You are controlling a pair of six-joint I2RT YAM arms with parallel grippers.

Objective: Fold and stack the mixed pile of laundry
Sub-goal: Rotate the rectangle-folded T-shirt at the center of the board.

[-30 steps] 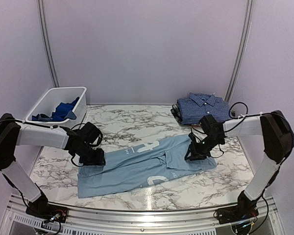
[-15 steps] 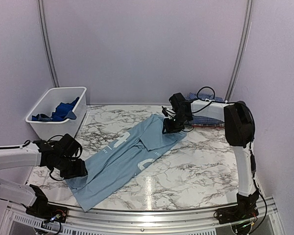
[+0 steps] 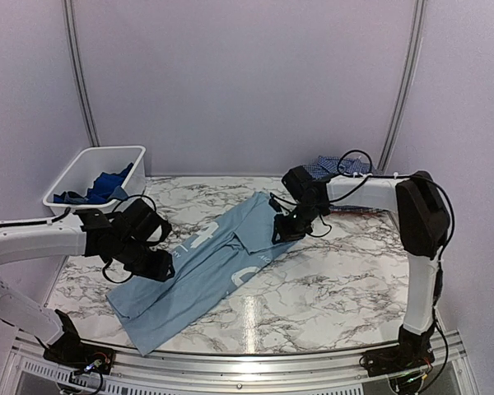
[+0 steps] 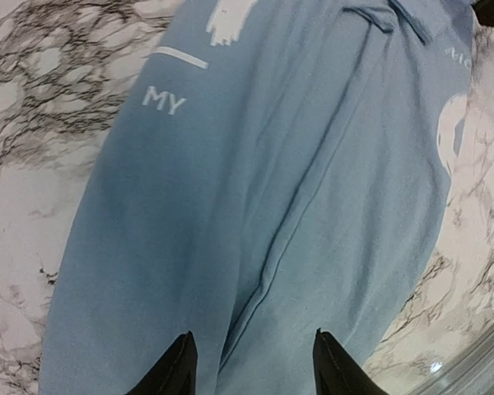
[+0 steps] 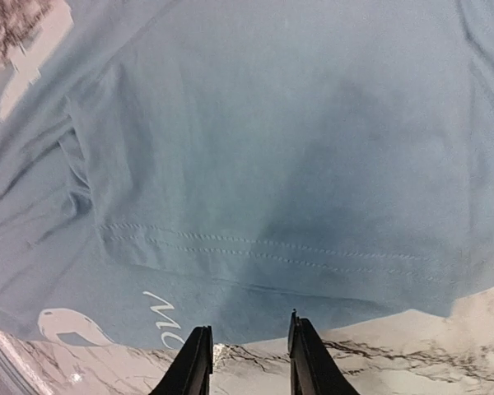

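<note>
Lying under right end effector point(image 5: 249, 326): T-shirt point(image 5: 272, 164).

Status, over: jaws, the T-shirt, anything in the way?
Left gripper: jaws apart above light blue T-shirt. Right gripper: jaws apart at its far-right edge. T-shirt spread diagonally on table. Nothing on the T-shirt; white bin off to the left.

- Light blue T-shirt point(image 3: 206, 271): soft matt knit cloth, flat white print, stitched hem.
- Navy small-check shirt point(image 3: 323, 169): matt woven cloth.
- Royal blue garment point(image 3: 107, 185): matt cloth, crumpled.
- Table point(image 3: 337, 280): marble-patterned top, smooth and glossy, reflecting light.
- Bin point(image 3: 90, 216): smooth white plastic.
- Rail point(image 3: 247, 362): ridged metal, dull sheen.
</note>
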